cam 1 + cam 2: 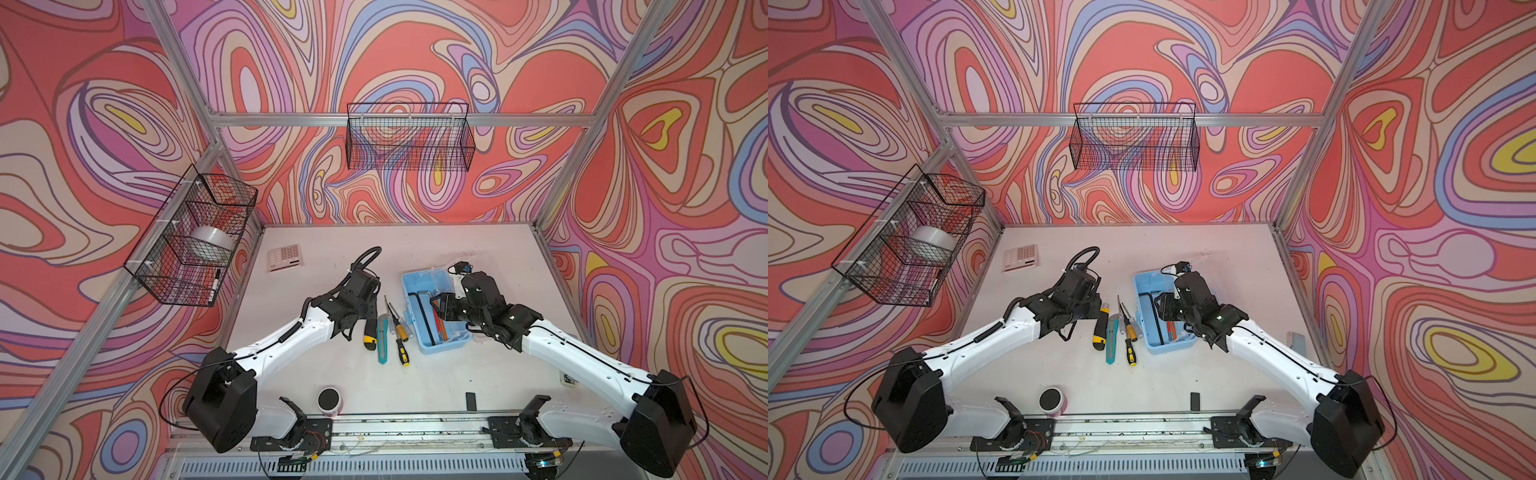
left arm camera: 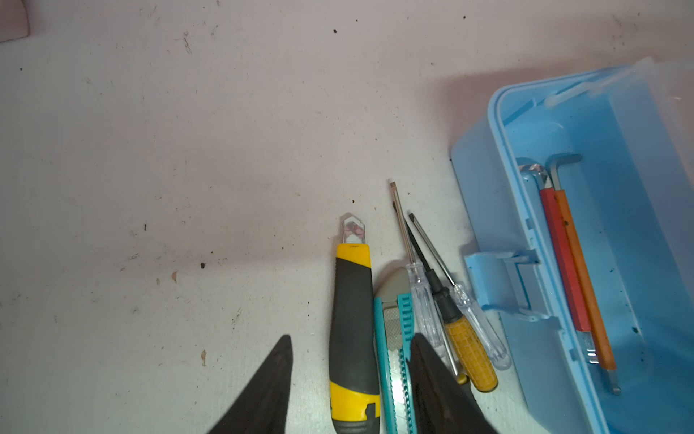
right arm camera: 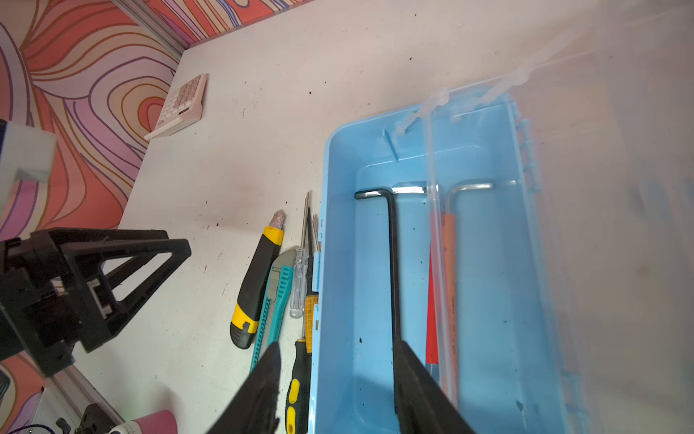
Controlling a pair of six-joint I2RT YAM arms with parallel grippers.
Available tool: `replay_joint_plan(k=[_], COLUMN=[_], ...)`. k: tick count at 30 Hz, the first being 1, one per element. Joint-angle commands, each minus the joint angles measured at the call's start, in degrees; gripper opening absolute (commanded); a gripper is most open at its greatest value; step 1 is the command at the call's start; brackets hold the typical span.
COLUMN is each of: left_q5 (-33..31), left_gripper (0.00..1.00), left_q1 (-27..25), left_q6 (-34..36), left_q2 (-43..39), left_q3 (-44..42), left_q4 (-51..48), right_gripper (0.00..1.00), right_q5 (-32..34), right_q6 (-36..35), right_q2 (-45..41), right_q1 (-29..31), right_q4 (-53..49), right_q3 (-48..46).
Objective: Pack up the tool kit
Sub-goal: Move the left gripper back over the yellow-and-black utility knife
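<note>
Arms extended forward; left end effector (image 2: 351, 335) and right end effector (image 3: 338, 342) stand parted.

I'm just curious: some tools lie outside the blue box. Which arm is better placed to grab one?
Probably left: the left gripper hangs open over the yellow-black knife, while the right gripper straddles the box wall.

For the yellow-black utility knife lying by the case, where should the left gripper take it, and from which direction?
Probably the black mid-handle of the yellow-black utility knife, pinched across its narrow width from straight above by the left gripper. It lies flat on the table, so only its long sides are free; the teal knife close alongside leaves one finger little room.
</note>
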Motion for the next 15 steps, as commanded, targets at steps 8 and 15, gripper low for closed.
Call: replay_joint_plan(k=[8, 15], left_q5=[3.59, 5.82], left_gripper=[0.54, 0.54], left_q1=[0.19, 0.28], left_q6=[1.49, 1.65], left_q2=[3.60, 6.75], left_q3=[-1.26, -1.74], left_q4=[-2.67, -1.19], right_gripper=[0.49, 0.50], right_q5=[-1.15, -1.43], right_q6=[0.47, 0.61], right_q2=[1.36, 2.51], right_q1=[0.45, 0.55], right_q4=[1.21, 1.64], right_q3=[0.27, 0.29])
